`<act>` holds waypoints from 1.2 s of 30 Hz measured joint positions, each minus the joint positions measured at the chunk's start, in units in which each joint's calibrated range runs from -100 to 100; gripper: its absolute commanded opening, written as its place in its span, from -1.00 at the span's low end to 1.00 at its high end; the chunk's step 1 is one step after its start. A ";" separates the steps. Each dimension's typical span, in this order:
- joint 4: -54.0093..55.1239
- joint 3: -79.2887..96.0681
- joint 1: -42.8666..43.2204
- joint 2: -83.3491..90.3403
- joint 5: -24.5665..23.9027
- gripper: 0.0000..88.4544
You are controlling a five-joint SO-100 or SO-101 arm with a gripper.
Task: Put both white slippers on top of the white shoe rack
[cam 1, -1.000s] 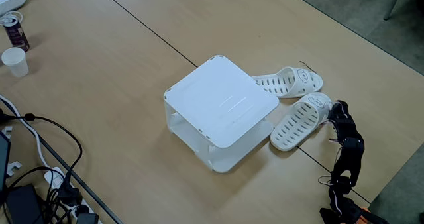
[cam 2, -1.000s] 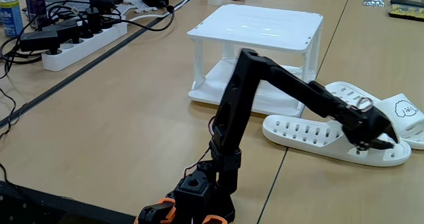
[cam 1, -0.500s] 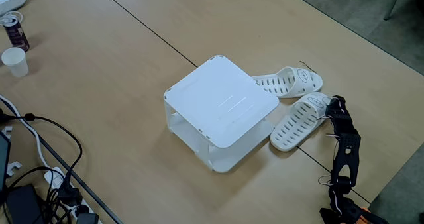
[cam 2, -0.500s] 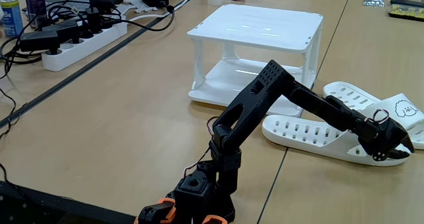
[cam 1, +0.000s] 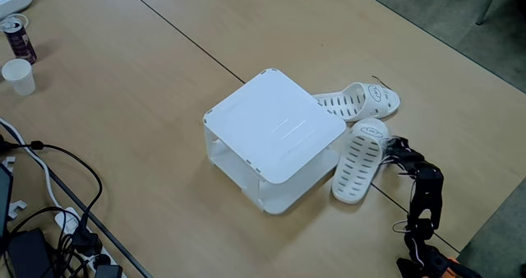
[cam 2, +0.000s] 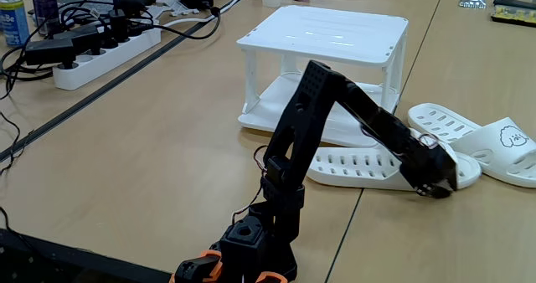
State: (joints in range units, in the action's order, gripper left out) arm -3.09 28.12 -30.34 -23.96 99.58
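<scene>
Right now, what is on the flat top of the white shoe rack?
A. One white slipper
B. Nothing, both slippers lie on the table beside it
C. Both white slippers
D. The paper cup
B. In both fixed views the white shoe rack has a bare top, while the near slipper by the gripper and the far slipper lie on the table beside it.

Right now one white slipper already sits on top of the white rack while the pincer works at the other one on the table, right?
Not quite. The top of the white shoe rack is bare. In both fixed views both white slippers lie on the table: the far slipper beside the rack, the near slipper at the pincer. The pincer is indeed at that near one.
</scene>
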 measured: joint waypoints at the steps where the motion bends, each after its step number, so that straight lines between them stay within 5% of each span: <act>1: -0.09 1.26 0.52 1.07 0.00 -0.98; 36: 0.60 50.94 18.35 56.66 0.05 -0.98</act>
State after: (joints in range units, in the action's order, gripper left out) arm -2.49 79.07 -11.99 32.70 99.63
